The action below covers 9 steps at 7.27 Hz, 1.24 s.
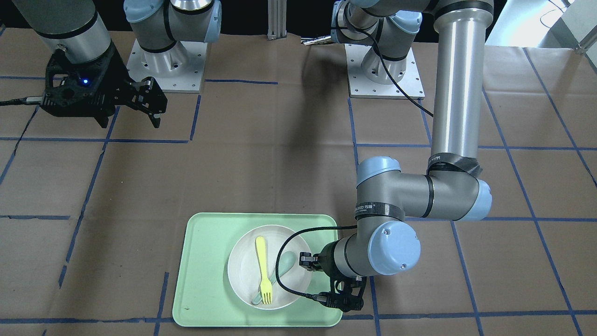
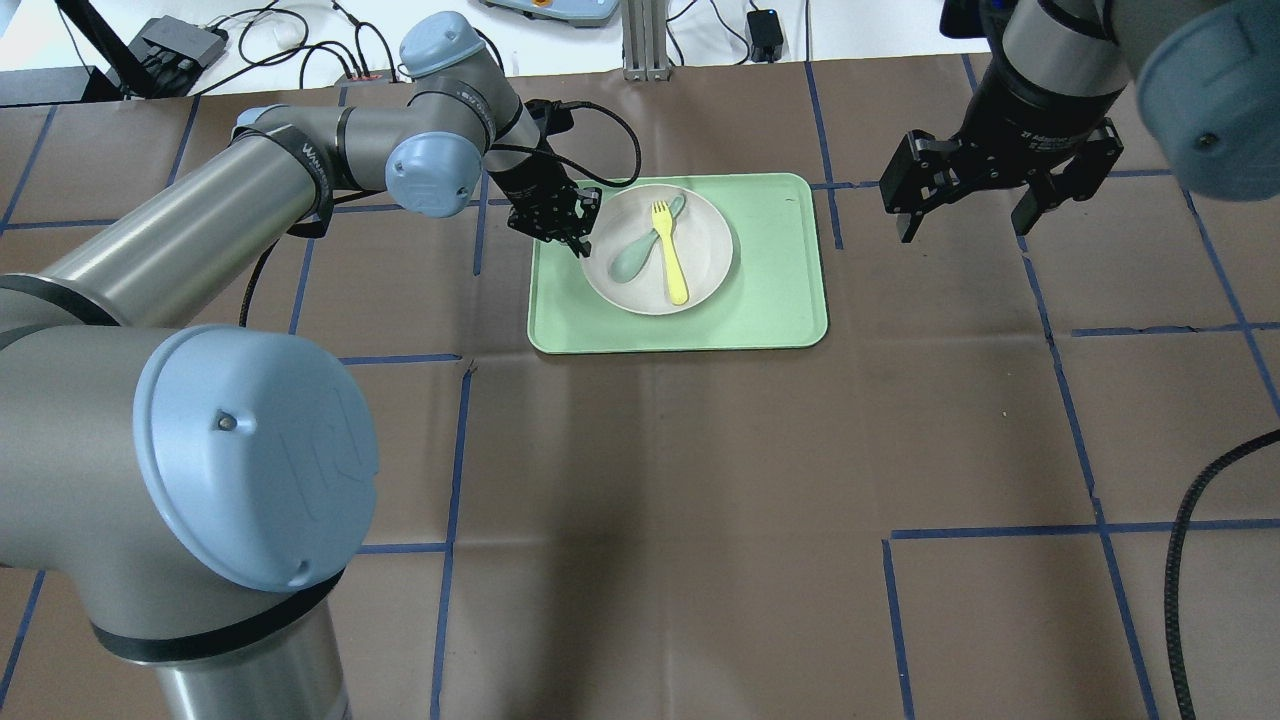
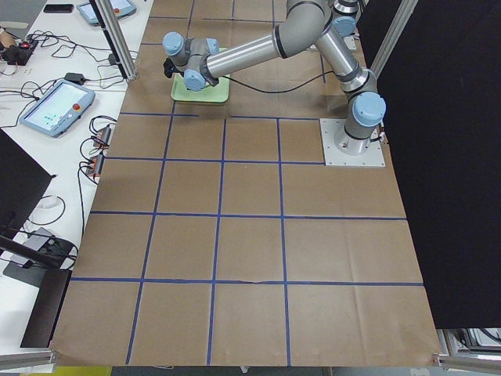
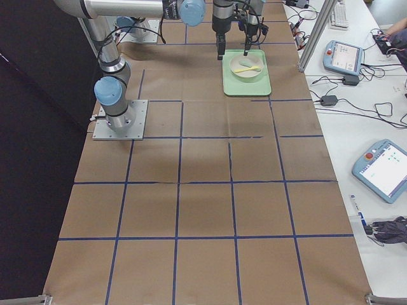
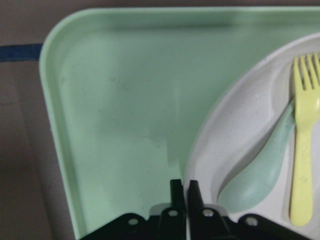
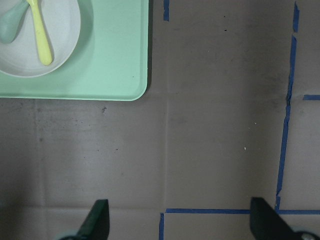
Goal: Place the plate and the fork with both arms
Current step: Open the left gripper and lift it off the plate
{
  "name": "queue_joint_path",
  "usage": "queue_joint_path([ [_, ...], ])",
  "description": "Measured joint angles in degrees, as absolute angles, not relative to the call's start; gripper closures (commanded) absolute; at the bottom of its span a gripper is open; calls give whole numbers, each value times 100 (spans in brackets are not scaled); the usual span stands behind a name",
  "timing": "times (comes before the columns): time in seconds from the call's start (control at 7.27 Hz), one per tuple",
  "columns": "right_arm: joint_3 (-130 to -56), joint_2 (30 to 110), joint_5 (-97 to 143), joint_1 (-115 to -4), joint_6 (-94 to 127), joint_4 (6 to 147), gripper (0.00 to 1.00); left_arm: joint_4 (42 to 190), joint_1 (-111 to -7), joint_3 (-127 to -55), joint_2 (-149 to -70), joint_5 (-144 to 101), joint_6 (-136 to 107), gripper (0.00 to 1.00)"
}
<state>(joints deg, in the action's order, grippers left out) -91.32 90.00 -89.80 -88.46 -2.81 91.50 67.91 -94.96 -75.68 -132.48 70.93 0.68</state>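
Your left gripper (image 2: 575, 235): fingers nearly together, seemingly pinching the rim of the round off-white plastic plate (image 2: 705, 250). Plate sits on the pale green rectangular tray (image 2: 780, 300), slim pale-yellow plastic fork (image 2: 670, 260) and grey-green spoon (image 2: 632, 258) inside. Right gripper (image 2: 965, 230) spread wide, off the tray. Plate already placed on the tray, by my read.

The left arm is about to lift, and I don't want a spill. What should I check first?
1. Left gripper shut on the plate rim: ok, its fingers straddle the edge.
2. Depth of that grip: cannot tell.
3. Plate empty for lifting: not ok; the fork and the spoon lie loose on it, crossed.
4. Right gripper open: ok, over the table beside the tray.
5. Right gripper near the fork: not ok, it is off the tray.
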Motion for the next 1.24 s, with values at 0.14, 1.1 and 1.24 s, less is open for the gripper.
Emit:
queue_joint_path([
  [0.14, -9132, 9000, -8980, -8848, -281, 9149, 0, 6793, -9492, -7582, -13241, 7098, 10, 43],
  [1.1, -9132, 9000, -8972, -8853, -281, 9160, 0, 8340, -9503, -7502, -11713, 7964, -96, 1],
  [1.24, -9131, 8998, -8961, -8856, -281, 9177, 0, 8925, -9509, -7492, -11185, 8236, -96, 1],
])
